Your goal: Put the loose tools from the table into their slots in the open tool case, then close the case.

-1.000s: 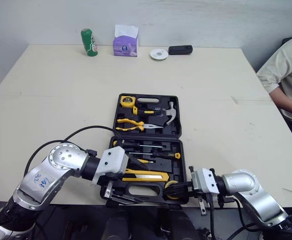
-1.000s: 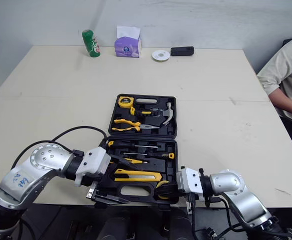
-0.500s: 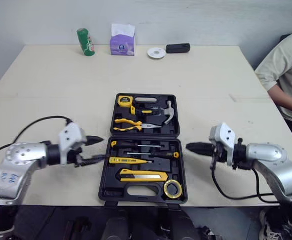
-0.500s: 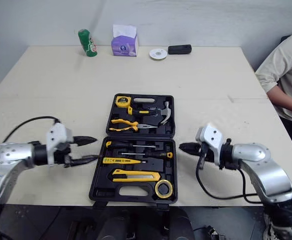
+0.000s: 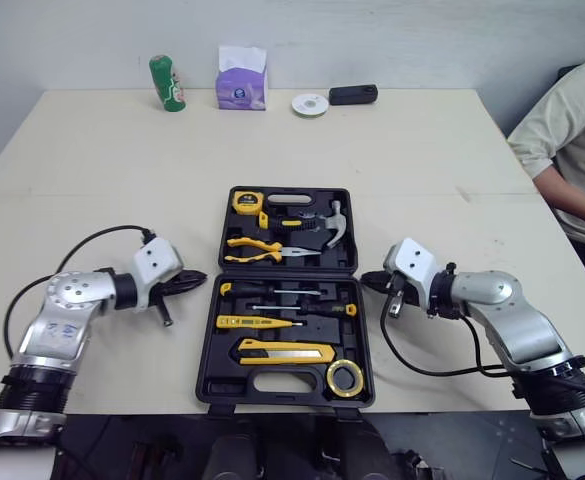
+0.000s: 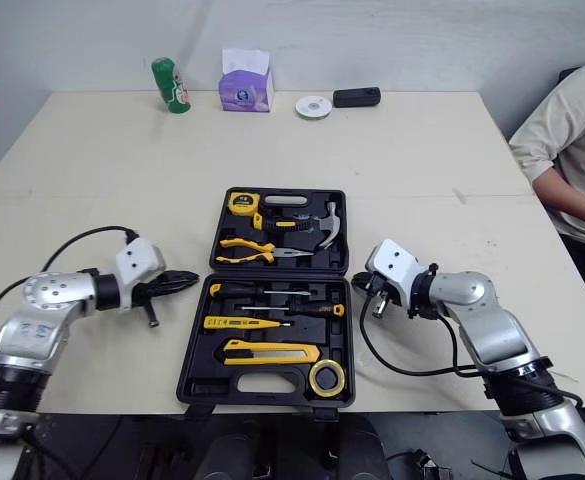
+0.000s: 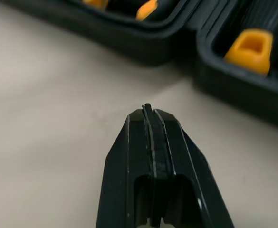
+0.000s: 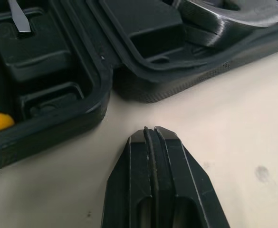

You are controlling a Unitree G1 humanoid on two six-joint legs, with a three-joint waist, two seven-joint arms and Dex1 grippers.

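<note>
Black case [image 5: 222,385] open; wrist views show left fingers [image 7: 138,142], right fingers [image 8: 139,152] seemingly together.

No lettering can be read on the green can [image 5: 166,83], the tissue box [image 5: 242,82] or the tool case [image 5: 212,340].

An open black plastic tool case [image 5: 224,380] lies at the near middle of the beige desk [image 5: 92,200]. The left hand [image 5: 194,279] is just left of its hinge and the right hand [image 5: 370,281] just right. Along the far edge, left to right, are a green can [image 5: 163,82], a purple tissue box [image 5: 242,80], a white disc [image 5: 310,104] and a black oblong device [image 5: 353,95].
</note>
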